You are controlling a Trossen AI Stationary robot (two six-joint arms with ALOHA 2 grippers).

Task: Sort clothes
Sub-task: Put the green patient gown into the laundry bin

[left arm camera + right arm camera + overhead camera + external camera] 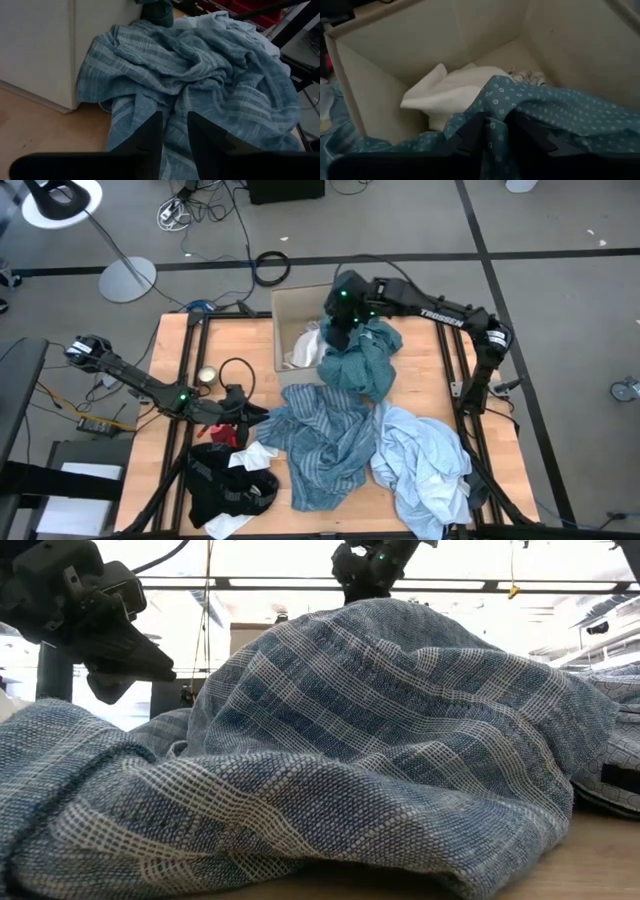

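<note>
my right gripper [338,330] hangs over the edge of the box [292,302] at the far side of the table [168,355]. in its wrist view the two dark fingers [470,132] sit close together with the teal top [560,120] bunched over and between them. i cannot tell whether they pinch the cloth or are letting it go. from above, the top drapes from under the gripper down over the box's right wall and onto the table beside it. inside the box, just past the fingers, lies a white piece [455,90], with a patterned scrap [527,76] showing behind the top.

my left gripper [243,409] hovers at the left side of the table, its fingers [145,142] a little apart with nothing between them, the tips right at the near edge of the striped shirt [325,435]. that shirt lies crumpled in the middle of the table, touching the teal top at its far end. the pale shirt [422,460] is heaped just to its right, against it. the black piece [225,480] lies at the near left corner, below the left gripper, with a white sock [258,456] across its top edge. something red [222,432] shows just beside the left gripper.
</note>
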